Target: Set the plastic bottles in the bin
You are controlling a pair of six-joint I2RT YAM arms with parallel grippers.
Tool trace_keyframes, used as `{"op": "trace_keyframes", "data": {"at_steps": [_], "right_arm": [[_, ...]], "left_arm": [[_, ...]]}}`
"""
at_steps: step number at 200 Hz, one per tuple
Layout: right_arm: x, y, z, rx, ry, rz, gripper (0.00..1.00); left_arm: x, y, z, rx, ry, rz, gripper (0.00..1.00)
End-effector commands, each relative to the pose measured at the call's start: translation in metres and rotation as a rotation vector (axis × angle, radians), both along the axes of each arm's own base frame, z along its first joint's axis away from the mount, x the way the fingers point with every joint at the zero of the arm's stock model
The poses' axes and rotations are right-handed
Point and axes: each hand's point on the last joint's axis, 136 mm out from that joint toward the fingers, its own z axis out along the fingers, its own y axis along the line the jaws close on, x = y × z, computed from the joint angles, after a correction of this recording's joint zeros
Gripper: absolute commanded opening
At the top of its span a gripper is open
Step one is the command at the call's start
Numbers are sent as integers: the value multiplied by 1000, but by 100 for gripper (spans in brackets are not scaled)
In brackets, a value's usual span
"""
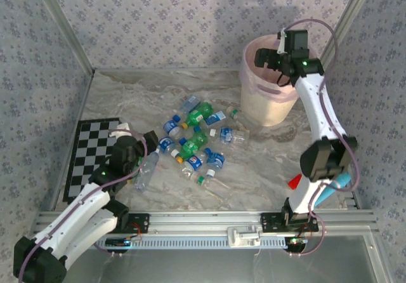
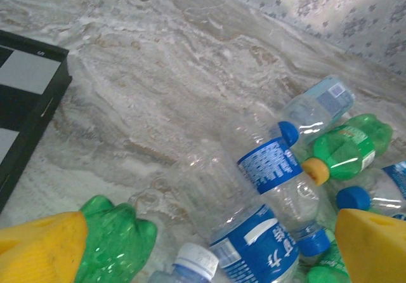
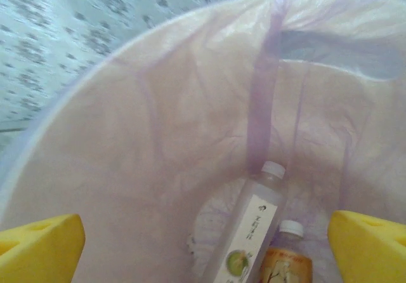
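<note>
Several plastic bottles point(image 1: 196, 140), clear and green with blue, white or orange caps, lie in a heap mid-table. My left gripper point(image 1: 136, 134) hovers at the heap's left edge, open. In the left wrist view its yellow fingertips point(image 2: 38, 248) frame a green bottle's base point(image 2: 117, 242), a white-capped bottle point(image 2: 193, 261) and a blue-labelled clear bottle point(image 2: 254, 238), gripping none. My right gripper point(image 1: 271, 58) hangs open over the pale pink bin point(image 1: 266, 105). Below the right gripper point(image 3: 206, 251), inside the bin point(image 3: 158, 137), lie a white-labelled bottle point(image 3: 250, 232) and an orange-labelled one point(image 3: 285, 264).
A black and white checkerboard point(image 1: 89, 156) lies at the left, close to my left arm. One clear bottle point(image 1: 147, 169) lies apart beside that arm. A small red block point(image 1: 294, 181) sits by the right arm's base. Patterned walls close in the table.
</note>
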Motion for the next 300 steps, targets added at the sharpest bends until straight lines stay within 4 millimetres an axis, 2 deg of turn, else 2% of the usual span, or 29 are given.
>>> {"op": "trace_keyframes", "data": {"at_steps": [1, 30, 48, 90, 113, 116, 146, 181, 216, 239, 300], "right_arm": [[-27, 12, 40, 33, -146, 3, 100], [-63, 34, 42, 68, -224, 30, 100], [-79, 54, 32, 115, -251, 64, 100], [-101, 111, -13, 181, -189, 168, 100], [-109, 149, -24, 206, -159, 255, 100], [-111, 153, -41, 194, -128, 263, 100], [-124, 184, -68, 138, -79, 279, 100], [-132, 201, -73, 152, -91, 288, 100], [-133, 212, -78, 175, -79, 301, 100], [-133, 218, -84, 179, -53, 310, 100], [-132, 221, -86, 169, -43, 306, 100]], "left_arm": [[-7, 11, 11, 37, 16, 26, 100], [-21, 25, 4, 82, 72, 56, 100], [-30, 33, -3, 95, 113, 78, 100], [-45, 41, -24, 130, 206, 92, 100], [-45, 42, -33, 159, 239, 96, 100], [-45, 42, -34, 161, 245, 96, 100], [-46, 47, -51, 202, 312, 127, 100], [-46, 49, -69, 195, 356, 135, 99], [-48, 53, -88, 125, 396, 135, 88], [-45, 53, -94, 79, 403, 127, 82], [-41, 40, -108, 49, 464, 42, 81]]}}
